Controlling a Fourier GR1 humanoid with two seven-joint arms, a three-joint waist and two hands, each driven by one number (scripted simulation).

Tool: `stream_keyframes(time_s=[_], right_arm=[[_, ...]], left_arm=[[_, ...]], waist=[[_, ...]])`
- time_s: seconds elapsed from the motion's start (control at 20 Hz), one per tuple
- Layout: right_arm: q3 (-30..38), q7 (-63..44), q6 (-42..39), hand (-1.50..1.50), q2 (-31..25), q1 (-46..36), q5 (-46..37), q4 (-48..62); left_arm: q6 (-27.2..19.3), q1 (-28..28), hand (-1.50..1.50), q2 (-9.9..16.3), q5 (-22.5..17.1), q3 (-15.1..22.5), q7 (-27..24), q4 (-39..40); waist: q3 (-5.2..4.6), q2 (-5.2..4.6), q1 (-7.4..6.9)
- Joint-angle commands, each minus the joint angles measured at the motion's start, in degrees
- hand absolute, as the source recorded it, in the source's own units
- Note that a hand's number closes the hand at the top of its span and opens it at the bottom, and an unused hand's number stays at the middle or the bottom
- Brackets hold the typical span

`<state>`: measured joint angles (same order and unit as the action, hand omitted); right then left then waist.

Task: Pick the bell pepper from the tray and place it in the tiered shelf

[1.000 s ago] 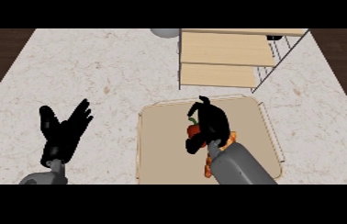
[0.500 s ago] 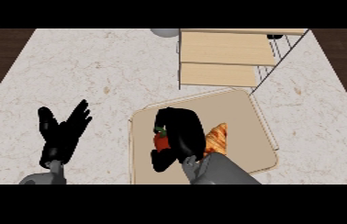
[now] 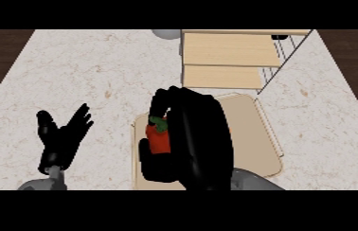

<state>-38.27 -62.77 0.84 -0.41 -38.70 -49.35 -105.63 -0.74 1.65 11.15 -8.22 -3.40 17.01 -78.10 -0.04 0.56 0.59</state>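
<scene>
At the frame's centre the right hand (image 3: 196, 140) was curled around the red bell pepper (image 3: 158, 137) above the tray (image 3: 265, 135), while the left hand (image 3: 63, 137) rested open at lower left.

The shelf (image 3: 231, 59) stands at the desk's (image 3: 105, 83) far side, the tray (image 3: 262, 130) just before it. The right hand (image 3: 199, 140) holds the pepper (image 3: 158, 137) over the tray's left part. The left hand (image 3: 64, 137) rests at the lower left.
</scene>
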Motion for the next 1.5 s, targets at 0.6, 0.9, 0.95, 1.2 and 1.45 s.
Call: stream_keyframes(time_s=[0.6,0.9,0.95,1.2,1.45], right_arm=[[31.47,-7.85,-17.81,1.50,-2.68,-26.13,5.86,2.50],[38.05,0.74,-17.61,1.50,-9.06,-30.06,7.01,13.38],[41.74,1.29,-19.79,1.50,-11.18,-32.54,9.87,14.44],[40.65,6.81,-18.52,1.50,-11.12,-32.89,10.26,22.05],[41.10,15.38,-19.10,1.50,-14.76,-29.43,10.60,27.09]], left_arm=[[1.74,1.72,0.00,0.47,0.16,-0.57,-0.80,2.60],[-0.56,2.92,0.00,-0.35,1.38,-0.33,0.77,1.12],[0.87,1.57,0.00,-0.08,0.28,-0.40,1.30,0.43],[2.04,-1.15,0.00,-0.88,0.11,-0.79,-2.90,1.74],[-0.79,0.97,0.00,-1.54,2.20,0.16,0.26,-0.26]], waist=[[-0.05,-0.45,-0.55],[-0.01,-0.58,-0.91],[0.00,-0.51,-0.98],[-0.02,-0.62,-1.21],[0.03,-0.64,-1.05]])
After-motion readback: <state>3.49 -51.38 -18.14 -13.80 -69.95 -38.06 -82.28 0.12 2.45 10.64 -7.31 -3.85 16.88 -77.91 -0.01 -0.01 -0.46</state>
